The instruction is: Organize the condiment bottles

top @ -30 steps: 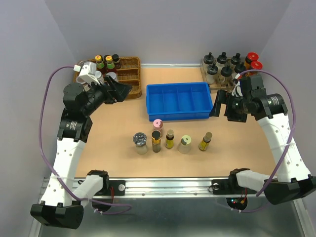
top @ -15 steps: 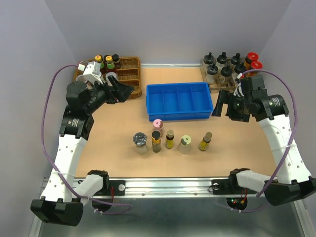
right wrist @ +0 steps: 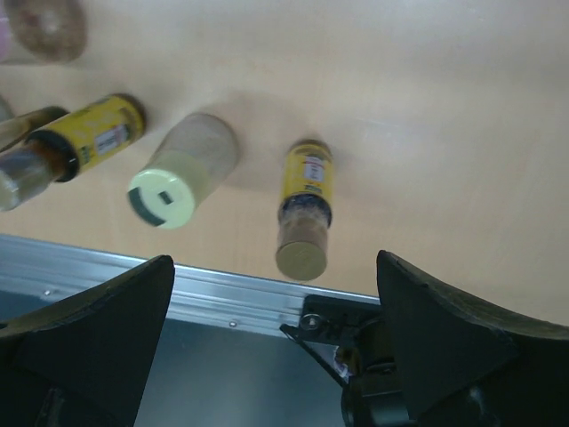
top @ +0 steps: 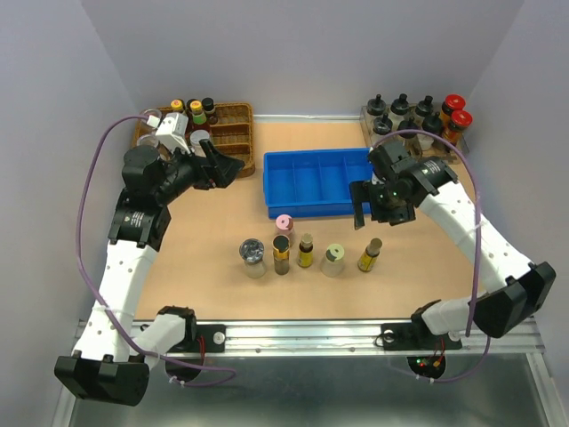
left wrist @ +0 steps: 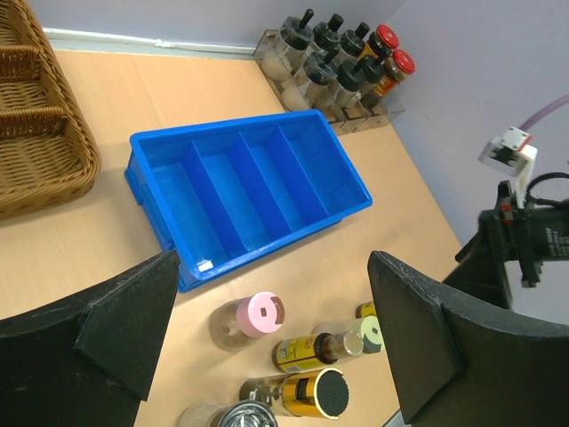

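Note:
Six condiment bottles stand in a loose row on the table: a silver-lidded jar [top: 253, 256], a pink-lidded jar [top: 284, 224], a dark-capped brown bottle [top: 282, 253], a small yellow bottle [top: 306, 250], a pale-green-lidded jar [top: 332, 260] and a yellow-labelled bottle [top: 371, 254]. My left gripper [top: 222, 166] hovers open, high beside the wicker basket, pointing nearly level across the table toward the right. Open and empty, my right gripper [top: 369, 209] hangs above the yellow-labelled bottle [right wrist: 305, 209], with the green-lidded jar [right wrist: 178, 178] to its left.
A blue divided bin [top: 320, 182] sits behind the row. At the back left a wicker basket [top: 233, 133] holds other bottles. A rack of black-knobbed cruets [top: 400, 120] and red-capped bottles [top: 455, 108] is at the back right. A metal rail [right wrist: 222, 294] borders the near edge.
My right arm has swung left and forward from the bin's right end to above the row's right end. The left gripper has shifted only slightly. Both stay open.

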You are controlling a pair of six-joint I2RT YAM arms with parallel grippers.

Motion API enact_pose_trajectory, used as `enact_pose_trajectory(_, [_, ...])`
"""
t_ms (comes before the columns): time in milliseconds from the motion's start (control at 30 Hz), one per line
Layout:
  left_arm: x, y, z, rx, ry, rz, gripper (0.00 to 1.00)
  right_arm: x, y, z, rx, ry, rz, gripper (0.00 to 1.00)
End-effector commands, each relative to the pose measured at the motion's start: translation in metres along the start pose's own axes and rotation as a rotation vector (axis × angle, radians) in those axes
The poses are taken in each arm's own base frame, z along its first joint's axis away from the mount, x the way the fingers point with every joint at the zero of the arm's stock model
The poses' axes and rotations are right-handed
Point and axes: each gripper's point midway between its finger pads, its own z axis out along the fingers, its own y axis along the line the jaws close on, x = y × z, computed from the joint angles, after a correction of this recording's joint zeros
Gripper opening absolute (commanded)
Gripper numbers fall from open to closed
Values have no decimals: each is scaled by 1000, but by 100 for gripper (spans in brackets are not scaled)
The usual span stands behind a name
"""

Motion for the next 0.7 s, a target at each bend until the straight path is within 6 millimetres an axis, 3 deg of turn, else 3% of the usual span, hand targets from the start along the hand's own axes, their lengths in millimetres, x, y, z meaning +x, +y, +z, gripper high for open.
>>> enact_pose_trajectory(0, [-13, -16, -7, 54, -36, 69, 99, 4, -31, -2, 195, -2, 62, 100])
enact_pose_trajectory(233, [-11, -13, -2, 51, -20, 67, 99, 31, -19, 16, 141, 114, 107, 99])
enact_pose_trajectory(400, [-7, -9, -1, 44, -12, 64, 99, 47, -10, 26, 79, 150, 140, 90])
enact_pose_trajectory(667, [-7, -8, 0, 40, -17, 56, 99, 48, -9, 44, 83, 149, 151, 84])
